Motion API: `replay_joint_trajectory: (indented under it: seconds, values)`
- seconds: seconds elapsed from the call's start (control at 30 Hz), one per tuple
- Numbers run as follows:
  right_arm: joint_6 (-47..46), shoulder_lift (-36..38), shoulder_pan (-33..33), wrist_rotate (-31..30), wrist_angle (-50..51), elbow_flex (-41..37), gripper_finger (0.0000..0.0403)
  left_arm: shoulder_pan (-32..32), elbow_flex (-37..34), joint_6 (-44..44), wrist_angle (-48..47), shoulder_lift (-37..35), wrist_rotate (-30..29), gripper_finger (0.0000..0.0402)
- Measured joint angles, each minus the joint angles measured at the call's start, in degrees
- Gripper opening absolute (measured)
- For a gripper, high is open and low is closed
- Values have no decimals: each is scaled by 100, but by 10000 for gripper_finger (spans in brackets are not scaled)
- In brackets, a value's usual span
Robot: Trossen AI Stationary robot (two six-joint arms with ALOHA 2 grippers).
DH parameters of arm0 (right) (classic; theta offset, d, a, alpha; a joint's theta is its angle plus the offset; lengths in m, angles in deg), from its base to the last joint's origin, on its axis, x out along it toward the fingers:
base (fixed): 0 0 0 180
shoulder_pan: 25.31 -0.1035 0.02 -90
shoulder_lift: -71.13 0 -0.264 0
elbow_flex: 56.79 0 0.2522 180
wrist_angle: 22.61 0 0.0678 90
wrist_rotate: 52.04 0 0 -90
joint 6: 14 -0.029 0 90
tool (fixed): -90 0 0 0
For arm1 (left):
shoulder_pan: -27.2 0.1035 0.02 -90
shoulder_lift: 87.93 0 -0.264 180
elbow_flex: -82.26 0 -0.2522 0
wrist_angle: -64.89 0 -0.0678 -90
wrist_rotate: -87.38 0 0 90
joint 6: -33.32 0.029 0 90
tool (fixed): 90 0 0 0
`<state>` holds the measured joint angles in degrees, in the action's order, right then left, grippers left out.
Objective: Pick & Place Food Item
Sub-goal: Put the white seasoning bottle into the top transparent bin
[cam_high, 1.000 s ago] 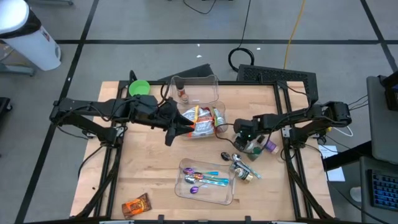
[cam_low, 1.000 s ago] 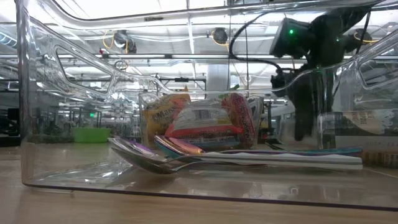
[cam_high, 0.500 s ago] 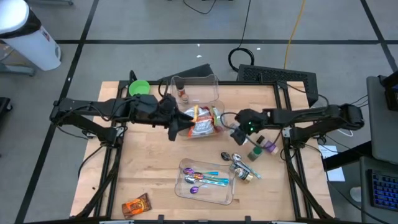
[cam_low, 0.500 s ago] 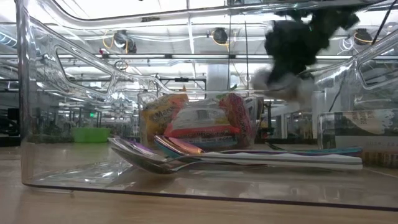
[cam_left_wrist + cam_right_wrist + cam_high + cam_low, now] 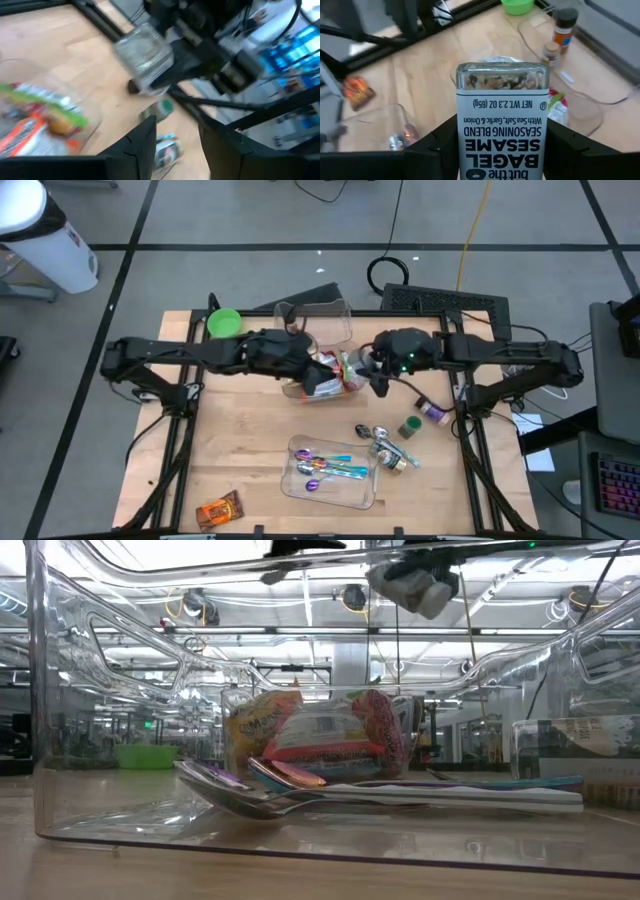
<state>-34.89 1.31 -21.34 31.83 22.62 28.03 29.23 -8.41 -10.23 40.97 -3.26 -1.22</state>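
My right gripper (image 5: 375, 372) is shut on a clear seasoning jar (image 5: 502, 125) with a white label, held in the air beside the right end of a clear bin of snack packets (image 5: 325, 377). The jar also shows high up in the low view (image 5: 415, 585) and in the left wrist view (image 5: 145, 55). My left gripper (image 5: 318, 377) hangs over the snack bin, open and empty; its fingers (image 5: 142, 142) stand apart. My right gripper pinches the jar's labelled body (image 5: 465, 150) between its two fingers (image 5: 437, 150), one on each side. The jar lies along the fingers with its clear end pointing away from the wrist. It is lifted clear of the table and tilted.
A second clear bin (image 5: 315, 323) with spice bottles stands at the far side, and a bin of spoons (image 5: 330, 470) near the front. Loose jars (image 5: 410, 425) lie at the right. A green bowl (image 5: 223, 321) is far left, and an orange packet (image 5: 218, 510) near left.
My right gripper has risen from among the loose jars with the seasoning jar and gone toward the table's left and far edge, up to the snack bin. My left gripper has gone toward the table's right, over the snack bin.
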Motion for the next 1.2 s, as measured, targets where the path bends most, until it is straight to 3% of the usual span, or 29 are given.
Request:
replay_joint_trajectory:
  seconds: [0.17, 0.33, 0.67, 1.2]
  values:
    - [210, -296, -74, 5, 239, 147, 189, 134, -2, -527, 731, 287, 121, 152]
    - [273, -407, -229, -4, 115, 154, 189, 268, -4, -1109, 702, 393, 130, 152]
    - [320, -319, -296, -4, 197, 155, 189, 578, -4, -1121, 698, 402, -8, 159]
    - [519, -153, -296, -35, 364, 153, 189, 651, -4, -1449, 702, 506, 559, 305]
